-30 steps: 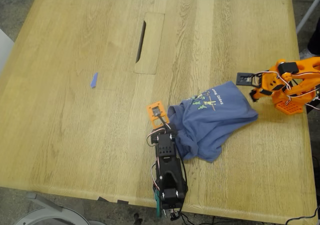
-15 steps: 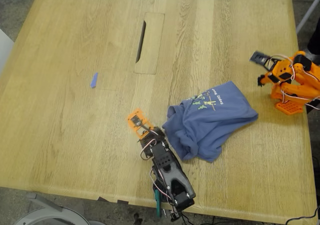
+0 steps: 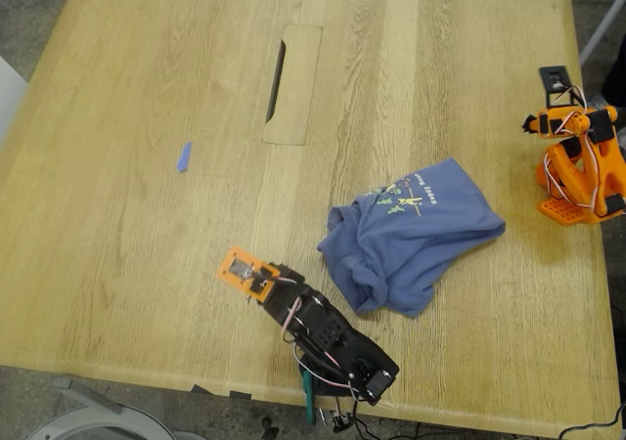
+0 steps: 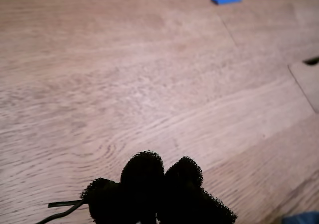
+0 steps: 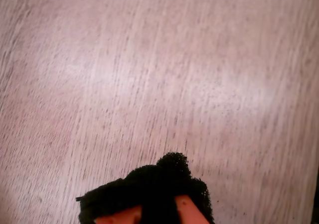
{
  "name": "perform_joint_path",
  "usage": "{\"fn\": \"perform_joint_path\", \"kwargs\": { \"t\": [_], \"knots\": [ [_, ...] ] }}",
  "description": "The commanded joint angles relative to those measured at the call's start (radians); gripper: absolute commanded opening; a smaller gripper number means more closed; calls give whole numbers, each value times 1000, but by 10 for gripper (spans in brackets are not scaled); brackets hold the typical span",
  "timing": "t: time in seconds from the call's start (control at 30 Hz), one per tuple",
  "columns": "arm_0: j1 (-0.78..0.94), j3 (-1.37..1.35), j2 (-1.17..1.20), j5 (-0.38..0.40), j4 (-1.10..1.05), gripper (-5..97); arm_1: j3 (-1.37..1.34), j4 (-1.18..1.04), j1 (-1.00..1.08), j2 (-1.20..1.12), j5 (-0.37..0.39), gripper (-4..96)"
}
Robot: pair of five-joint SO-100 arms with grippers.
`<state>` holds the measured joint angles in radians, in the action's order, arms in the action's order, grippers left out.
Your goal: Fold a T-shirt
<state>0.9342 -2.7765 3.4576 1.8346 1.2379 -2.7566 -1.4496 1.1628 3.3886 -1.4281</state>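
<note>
on the tabletop (image 3: 147,225) the t-shirt (image 3: 411,235) lies crumpled; my first pincer (image 4: 162,176) and my second pincer (image 5: 167,171) sit pressed together, both clear of it.

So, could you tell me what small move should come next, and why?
Probably swing my first gripper toward the T-shirt: the shirt lies bunched, not flat, and my first gripper and my second gripper both sit clear of it, holding nothing.
</note>
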Motion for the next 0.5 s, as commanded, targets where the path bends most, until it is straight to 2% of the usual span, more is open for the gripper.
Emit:
{"fn": "perform_joint_path", "kwargs": {
  "t": [0.0, 0.13, 0.27, 0.47],
  "knots": [
    [71, -6, 86, 2, 20, 0, -12, 49, 81, 9, -9, 1],
    [110, -60, 152, -17, 6, 0, -72, 163, 213, 9, -11, 1],
    [127, -112, 152, -37, -149, 0, -127, 245, 322, 12, -11, 1],
    [199, -175, 152, -51, -192, 0, -195, 290, 380, 15, -11, 1]
  ]
}}
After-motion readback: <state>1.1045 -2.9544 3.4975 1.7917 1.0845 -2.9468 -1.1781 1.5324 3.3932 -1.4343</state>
